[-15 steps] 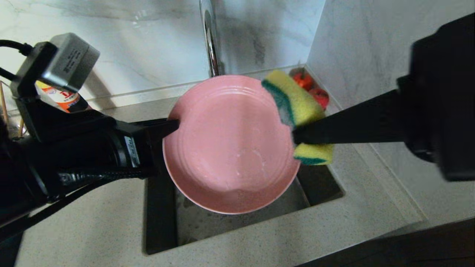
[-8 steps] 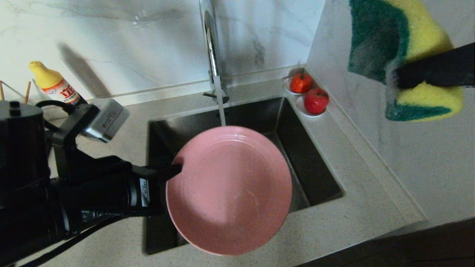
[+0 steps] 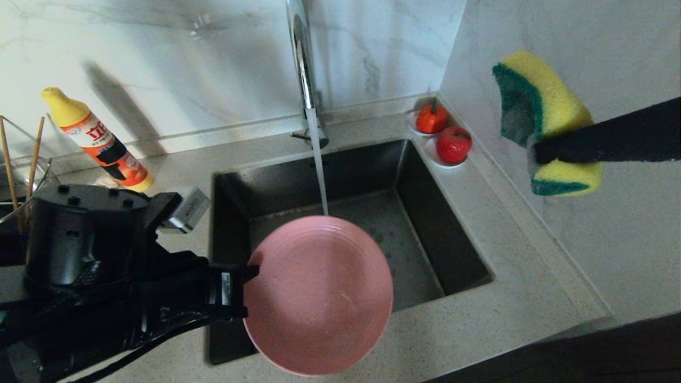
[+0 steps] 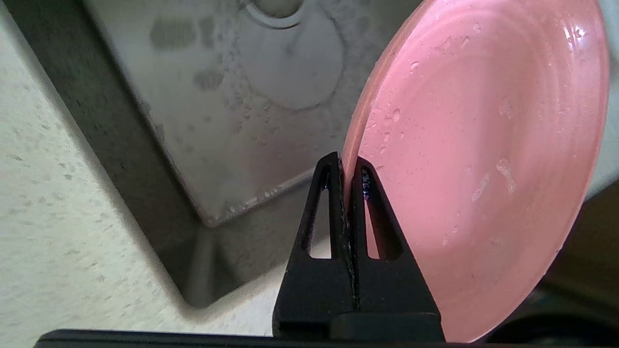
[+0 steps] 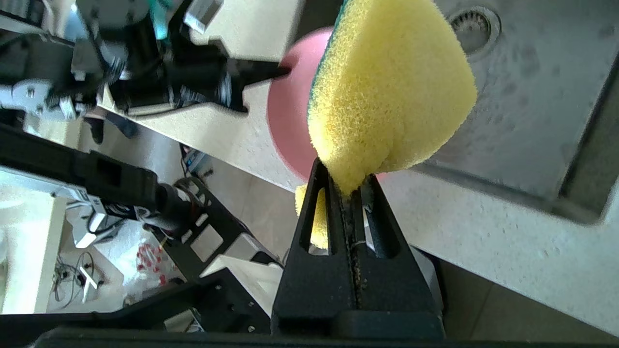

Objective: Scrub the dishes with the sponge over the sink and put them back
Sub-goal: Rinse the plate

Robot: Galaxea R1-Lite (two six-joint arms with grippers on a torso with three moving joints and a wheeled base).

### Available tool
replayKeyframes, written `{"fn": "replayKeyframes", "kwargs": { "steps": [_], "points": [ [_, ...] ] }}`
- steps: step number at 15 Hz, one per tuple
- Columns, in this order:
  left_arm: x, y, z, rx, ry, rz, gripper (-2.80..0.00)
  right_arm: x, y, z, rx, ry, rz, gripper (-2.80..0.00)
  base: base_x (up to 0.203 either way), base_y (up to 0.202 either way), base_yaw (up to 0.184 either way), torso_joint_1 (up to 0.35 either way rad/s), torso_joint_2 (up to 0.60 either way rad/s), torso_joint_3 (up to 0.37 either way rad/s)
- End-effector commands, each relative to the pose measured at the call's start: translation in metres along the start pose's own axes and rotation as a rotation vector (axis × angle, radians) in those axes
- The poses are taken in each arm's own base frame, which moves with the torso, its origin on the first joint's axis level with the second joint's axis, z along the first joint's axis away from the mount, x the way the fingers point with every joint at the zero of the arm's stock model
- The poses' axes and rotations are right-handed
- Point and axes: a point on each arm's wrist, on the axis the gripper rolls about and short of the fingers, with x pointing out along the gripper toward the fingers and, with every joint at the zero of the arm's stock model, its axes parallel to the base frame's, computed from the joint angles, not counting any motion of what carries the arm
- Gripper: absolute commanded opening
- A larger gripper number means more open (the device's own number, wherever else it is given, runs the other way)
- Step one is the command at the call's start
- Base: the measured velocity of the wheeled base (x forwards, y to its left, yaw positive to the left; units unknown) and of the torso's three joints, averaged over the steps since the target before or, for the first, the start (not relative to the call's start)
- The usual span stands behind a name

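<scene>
My left gripper (image 3: 250,271) is shut on the rim of the pink plate (image 3: 319,292), which it holds tilted over the near part of the sink (image 3: 409,255). The left wrist view shows that gripper (image 4: 347,162) pinching the wet plate (image 4: 483,159) edge between both fingers. Water from the faucet (image 3: 303,64) falls into the sink behind the plate. Off to the right, above the counter, my right gripper (image 3: 534,154) is shut on the yellow and green sponge (image 3: 542,111), apart from the plate. In the right wrist view that gripper (image 5: 346,183) squeezes the sponge (image 5: 391,92). Wooden chopsticks (image 3: 34,154) stand at the far left.
A detergent bottle (image 3: 101,143) stands on the counter left of the sink, beside a clear glass container (image 3: 42,170). Two red fruits on white saucers (image 3: 452,143) sit at the sink's far right corner. A marble wall (image 3: 558,255) rises on the right. The drain strainer (image 5: 474,24) lies in the basin floor.
The left gripper has lowered the plate toward the sink's near edge, on the near side of the running water. The right gripper has pulled the sponge off the plate, away to the right.
</scene>
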Motion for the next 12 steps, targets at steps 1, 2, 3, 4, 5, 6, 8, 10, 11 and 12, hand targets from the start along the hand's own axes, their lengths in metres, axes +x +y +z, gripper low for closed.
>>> {"fn": "replayKeyframes", "kwargs": {
  "steps": [1,2,3,4,5,6,8,10,11,12],
  "points": [
    [0.033,0.003,0.003,-0.075,0.055,0.037,-2.80,0.008,-0.004,-0.004,0.007,0.040,-0.009,-2.80,0.000,0.000,0.000,0.000,0.00,0.000],
    [0.042,0.004,0.009,-0.126,0.052,0.034,-2.80,0.010,-0.006,-0.005,0.012,0.048,-0.005,-2.80,0.000,0.000,0.000,0.000,0.00,0.000],
    [0.050,0.004,0.017,-0.169,0.042,0.031,-2.80,0.012,-0.009,-0.005,0.019,0.056,-0.009,-2.80,0.000,0.000,0.000,0.000,0.00,0.000],
    [0.058,0.005,0.023,-0.199,0.034,0.037,-2.80,0.015,-0.011,-0.005,0.025,0.063,-0.019,-2.80,0.000,0.000,0.000,0.000,0.00,0.000],
    [0.067,0.006,0.028,-0.215,0.030,0.044,-2.80,0.016,-0.013,-0.005,0.031,0.064,-0.029,-2.80,0.000,0.000,0.000,0.000,0.00,0.000],
    [0.075,0.008,0.032,-0.228,0.028,0.054,-2.80,0.015,-0.016,-0.006,0.035,0.066,-0.040,-2.80,0.000,0.000,0.000,0.000,0.00,0.000],
    [0.094,0.013,0.036,-0.270,0.021,0.070,-2.80,0.017,-0.019,-0.010,0.041,0.079,-0.055,-2.80,0.000,0.000,0.000,0.000,0.00,0.000],
    [0.110,0.018,0.041,-0.333,-0.033,0.073,-2.80,0.021,-0.021,-0.013,0.041,0.074,-0.055,-2.80,0.000,0.000,0.000,0.000,0.00,0.000],
    [0.115,0.021,0.044,-0.345,-0.053,0.074,-2.80,0.022,-0.021,-0.015,0.042,0.071,-0.054,-2.80,0.000,0.000,0.000,0.000,0.00,0.000],
    [0.121,0.024,0.045,-0.354,-0.062,0.079,-2.80,0.024,-0.022,-0.016,0.042,0.069,-0.056,-2.80,0.000,0.000,0.000,0.000,0.00,0.000]
  ]
}}
